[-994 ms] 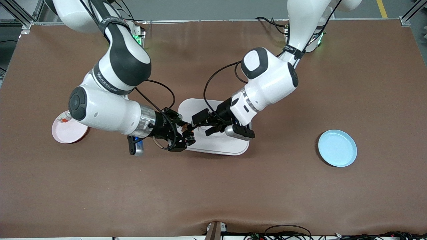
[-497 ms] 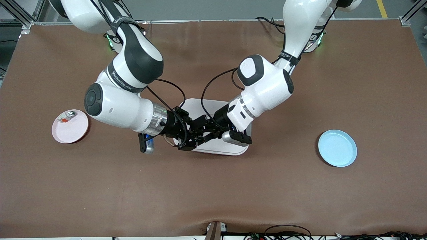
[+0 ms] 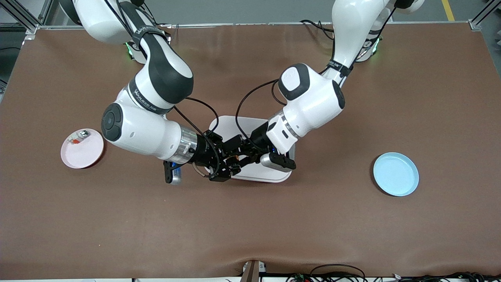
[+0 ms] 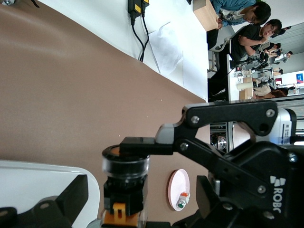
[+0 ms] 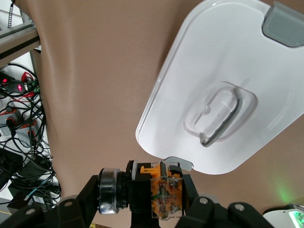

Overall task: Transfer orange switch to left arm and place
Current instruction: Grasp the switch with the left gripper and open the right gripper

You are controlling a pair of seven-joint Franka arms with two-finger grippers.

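Note:
The orange switch [image 3: 233, 158], a black body with an orange block and a round cap, is held up over the white box [image 3: 258, 172], at its corner toward the right arm's end. My right gripper [image 3: 228, 165] is shut on it end to end, as the right wrist view shows [image 5: 142, 194]. My left gripper [image 3: 236, 152] is open, its jaws standing wide on either side of the switch [image 4: 123, 190] without touching it. One of the right gripper's fingers [image 4: 142, 145] presses on the cap. The box lid and its handle [image 5: 221, 114] lie below.
A pink plate [image 3: 84, 152] with a small silver-and-red part [image 3: 80, 136] lies toward the right arm's end. A blue plate [image 3: 395, 174] lies toward the left arm's end. The table is covered in brown cloth [image 3: 250, 227].
My right arm has carried the switch toward the box, uncovering the pink plate. My left gripper has closed in until its open jaws stand around the switch.

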